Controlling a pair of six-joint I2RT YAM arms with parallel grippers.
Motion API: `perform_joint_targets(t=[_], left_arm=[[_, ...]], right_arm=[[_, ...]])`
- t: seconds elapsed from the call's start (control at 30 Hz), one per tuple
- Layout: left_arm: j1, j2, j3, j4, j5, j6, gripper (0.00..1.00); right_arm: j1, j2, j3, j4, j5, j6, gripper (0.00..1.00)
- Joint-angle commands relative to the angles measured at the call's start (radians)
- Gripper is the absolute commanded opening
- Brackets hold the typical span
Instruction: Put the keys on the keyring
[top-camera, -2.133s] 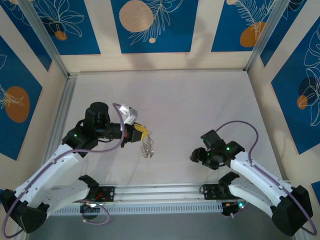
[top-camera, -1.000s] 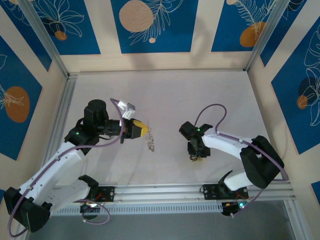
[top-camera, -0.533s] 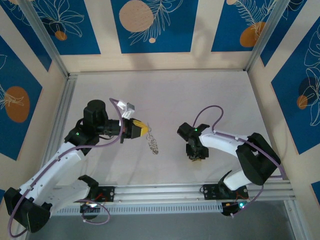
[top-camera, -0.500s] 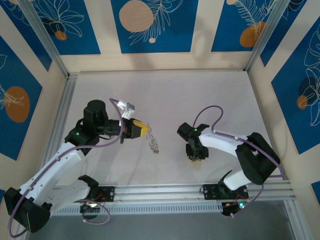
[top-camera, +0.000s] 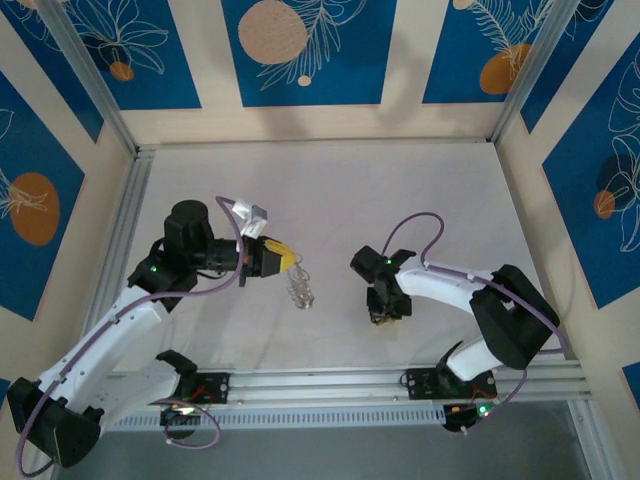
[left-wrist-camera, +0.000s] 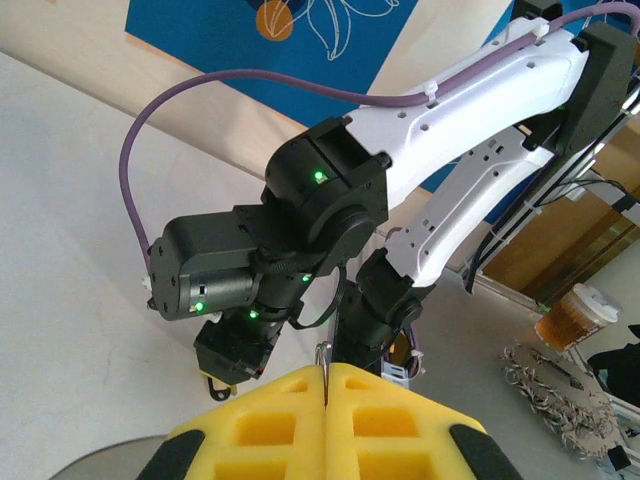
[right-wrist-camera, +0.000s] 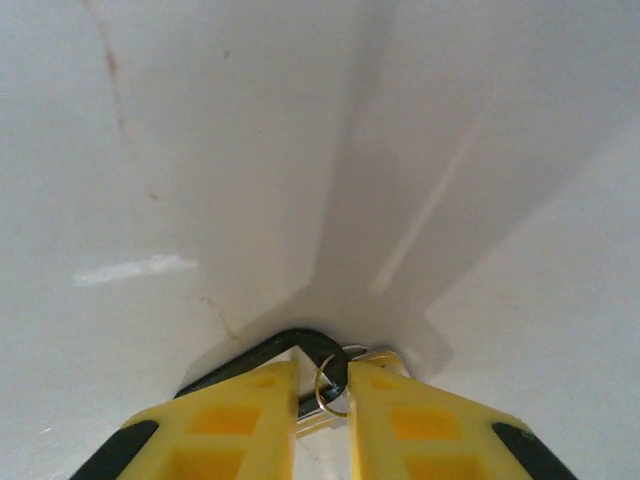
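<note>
The keyring (top-camera: 300, 290), a thin metal hoop fringed with silvery pieces, hangs from my left gripper (top-camera: 287, 262), left of the table's middle. In the left wrist view the yellow pads (left-wrist-camera: 327, 372) are pressed together on the hoop's thin edge (left-wrist-camera: 324, 352). My right gripper (top-camera: 385, 316) points straight down at the table to the right of it. In the right wrist view the keys (right-wrist-camera: 311, 341), a dark loop with a small silver ring and whitish tag, lie on the table. The right gripper (right-wrist-camera: 322, 372) is closed narrowly on them.
The white table (top-camera: 400, 190) stretches behind both arms to the patterned back wall. An aluminium rail (top-camera: 320, 385) runs along the near edge. The right arm's wrist (left-wrist-camera: 330, 200) is straight ahead of the left gripper, close by.
The right arm shifted slightly sideways, lowered onto the keys, and its jaws narrowed round them. The left gripper held its place while the hanging keyring swayed slightly.
</note>
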Motion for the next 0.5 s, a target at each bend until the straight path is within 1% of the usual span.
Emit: perform_joint_targets(t=[0.0,0.1,0.2,0.47], left_arm=[[0.014,-0.015,-0.012,0.049,0.029,-0.006,0.0],[0.014,-0.006,-0.013,0.05,0.025,-0.008,0.0],[0.014,0.004,-0.015,0.053,0.022,-0.013,0.0],[0.014,0.025,-0.025,0.062,-0.009,-0.021,0.0]], right_arm=[[0.024,0.026,0.004,0.041,-0.044,0.026,0.16],[0.037,0.041,0.015,0.046,-0.04,0.025,0.1],[0.041,0.032,0.015,0.056,-0.038,0.02,0.0],[0.057,-0.058,0.038,0.083,-0.049,-0.032,0.0]])
